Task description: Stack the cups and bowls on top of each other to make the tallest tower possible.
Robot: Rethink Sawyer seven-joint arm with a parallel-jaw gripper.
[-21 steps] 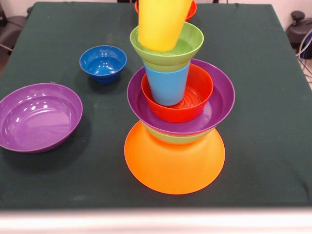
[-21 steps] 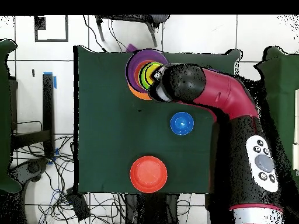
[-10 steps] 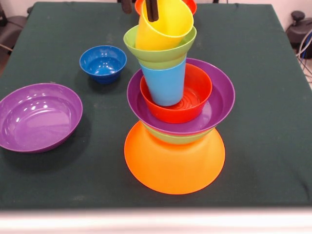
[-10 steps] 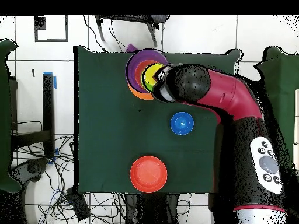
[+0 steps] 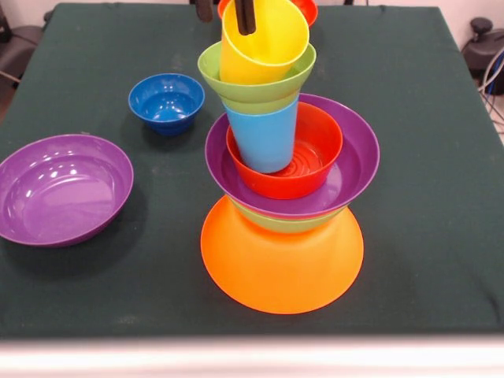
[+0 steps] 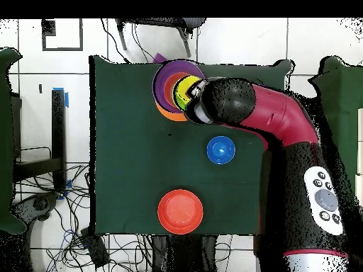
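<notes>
The tower [image 5: 282, 264] stands on a big upturned orange bowl. Above it come a green bowl [image 5: 283, 224], a purple bowl [image 5: 350, 169], a red-orange bowl [image 5: 319, 153], the light blue cup [image 5: 264, 138] and a second green bowl [image 5: 256, 83]. The yellow cup [image 5: 264, 47] rests tilted in that top bowl, its mouth towards the camera. My gripper [image 5: 225, 12] is open astride the cup's rim, one black finger [image 5: 246, 16] inside and the other outside on the left. In the overhead view the arm's head [image 6: 223, 103] hides the gripper beside the tower [image 6: 170, 81].
A small dark blue bowl [image 5: 166, 101] [image 6: 220, 149] sits left of the tower. A large purple bowl [image 5: 63, 189] lies at the left edge. Another red-orange bowl [image 5: 309, 11] [image 6: 180, 211] sits behind the tower. The arm [image 6: 283, 127] crosses the table's right side in the overhead view.
The yellow cup came down from above into the top green bowl and now leans there. The gripper's fingers have come into sight at its rim. The top of the tower shifted slightly left.
</notes>
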